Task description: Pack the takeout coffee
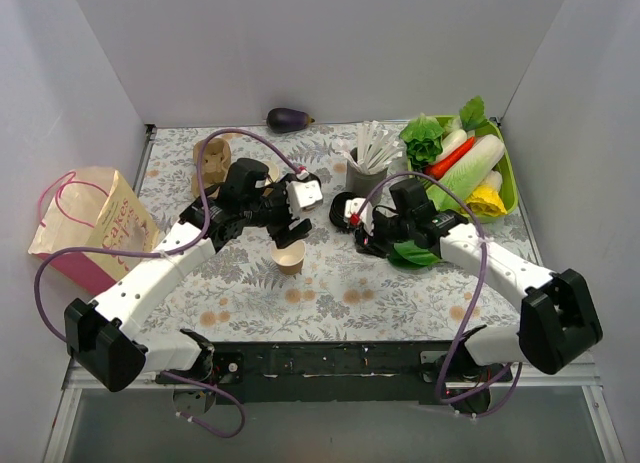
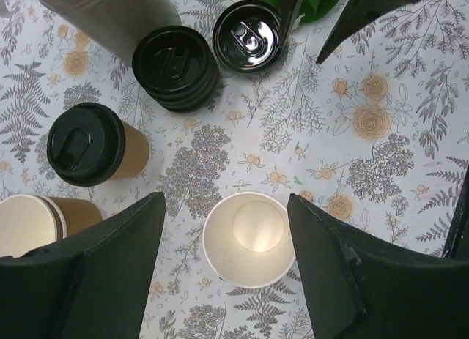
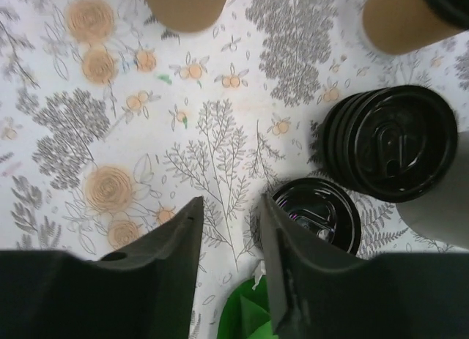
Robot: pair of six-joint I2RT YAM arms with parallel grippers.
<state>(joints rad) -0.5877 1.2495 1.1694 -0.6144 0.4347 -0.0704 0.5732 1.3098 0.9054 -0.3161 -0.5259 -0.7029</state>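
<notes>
**Task status.** Packing is at an early stage. The takeout coffee is not yet assembled. Its cup, a small kraft-brown paper cup with a white interior (image 2: 249,238), stands upright and uncovered on the floral-patterned counter (image 1: 400,293). A single round black plastic lid (image 3: 316,214) lies loose on the counter, near a stack of black lids (image 2: 176,66). The cream-and-pink paper bag with cord handles (image 1: 95,223) stands at the left edge, well apart from the cup. Remaining, by judgement: fit the lid and transfer the cup to the bag.

**Left gripper** (image 2: 225,200). Its jaws stand wide, above the uncovered cup. No grip is evident.

**Right gripper** (image 3: 231,200). Its jaws are partly open with bare counter between them and hold nothing. The loose lid lies just beside one finger.
</notes>
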